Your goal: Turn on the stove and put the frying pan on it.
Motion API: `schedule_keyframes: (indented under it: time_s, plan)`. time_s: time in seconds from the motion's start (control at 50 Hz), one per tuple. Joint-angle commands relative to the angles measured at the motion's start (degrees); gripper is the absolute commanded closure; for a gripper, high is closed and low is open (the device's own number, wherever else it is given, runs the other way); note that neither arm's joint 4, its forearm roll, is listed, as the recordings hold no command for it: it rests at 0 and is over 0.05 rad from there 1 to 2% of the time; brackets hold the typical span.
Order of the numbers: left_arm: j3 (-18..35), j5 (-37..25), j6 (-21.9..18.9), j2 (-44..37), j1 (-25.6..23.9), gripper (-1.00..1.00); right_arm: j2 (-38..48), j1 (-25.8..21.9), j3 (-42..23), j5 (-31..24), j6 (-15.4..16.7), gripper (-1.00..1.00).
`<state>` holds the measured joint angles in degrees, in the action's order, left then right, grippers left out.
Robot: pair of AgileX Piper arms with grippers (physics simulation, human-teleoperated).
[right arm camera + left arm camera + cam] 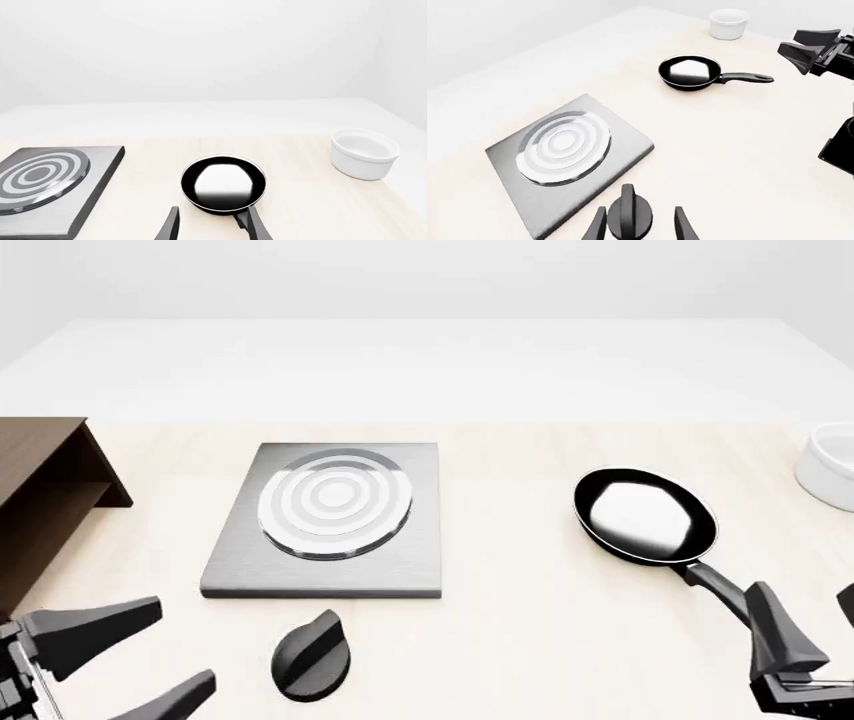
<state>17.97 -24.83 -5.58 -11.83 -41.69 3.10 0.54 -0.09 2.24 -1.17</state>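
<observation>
So the brushed grey stove (327, 525) slab with shiny ring burner sits mid-worktop (534, 640), its ridged black oval knob (311, 656) at 6 o'clock. The glossy round frying pan (645, 517) sits at its 3 o'clock. Left pincer (127, 665) gapes beside the knob, right pincer (814, 630) spread above the pan's handle, holding nothing.

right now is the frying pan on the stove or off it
Off it: the frying pan sits on the bare table, apart from the stove, whose burner is empty.
</observation>
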Motion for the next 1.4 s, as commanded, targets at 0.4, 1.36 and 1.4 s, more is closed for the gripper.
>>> schedule_keyframes:
  time_s: [0.4, 1.36, 1.4]
  plan:
    - [-17.97, 26.55, -4.57, 11.83, 47.45, -1.00, 2.82, -0.21, 0.04, 2.19, 1.02, -1.00]
    - [-17.97, 20.94, 0.86, 11.83, 50.85, -1.00, 33.84, -7.24, -31.70, -24.42, -0.74, -1.00]
    - [-17.97, 20.92, 1.01, 11.83, 50.69, -1.00, 36.03, -6.06, -33.30, -25.93, 1.16, -1.00]
